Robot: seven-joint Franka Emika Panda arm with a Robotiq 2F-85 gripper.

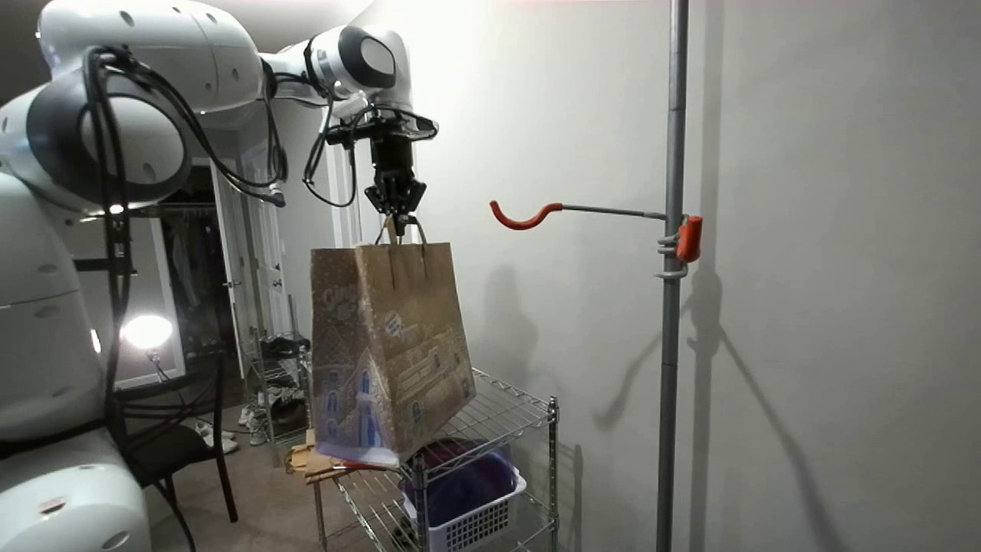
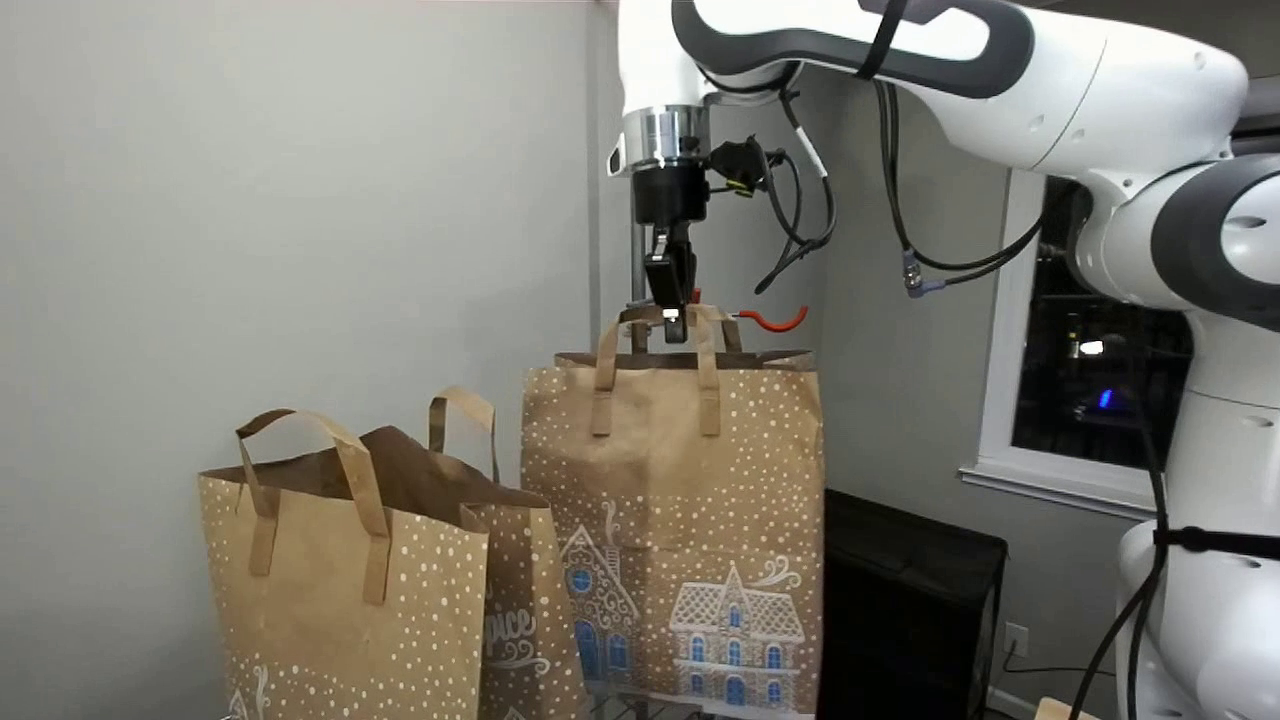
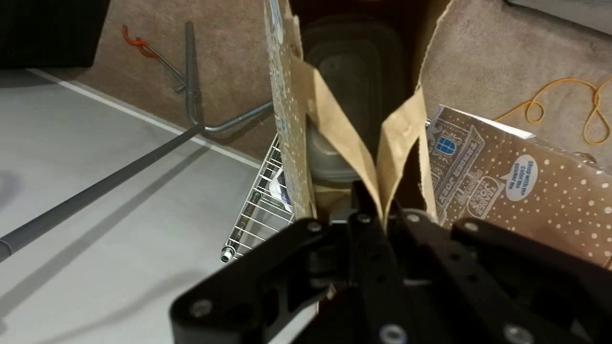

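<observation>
- The silver metal wire rack point(image 1: 515, 406) stood below the brown, white-dotted, boxy paper bag point(image 2: 680, 490); contact was unclear.
- A greyish, rounded-rectangular container point(image 3: 346, 71) lay inside the bag.
- The black two-fingered gripper point(image 1: 398, 224), drawn narrow, pinched the bag's flat tan paper handles point(image 3: 337, 126).

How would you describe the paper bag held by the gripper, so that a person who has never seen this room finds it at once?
Follow the white robot arm to its black gripper. Directly below is a brown paper shopping bag printed with blue-windowed houses. Its two handles are pinched together in the gripper, while the similar paper bag beside it has its handles free.
</observation>
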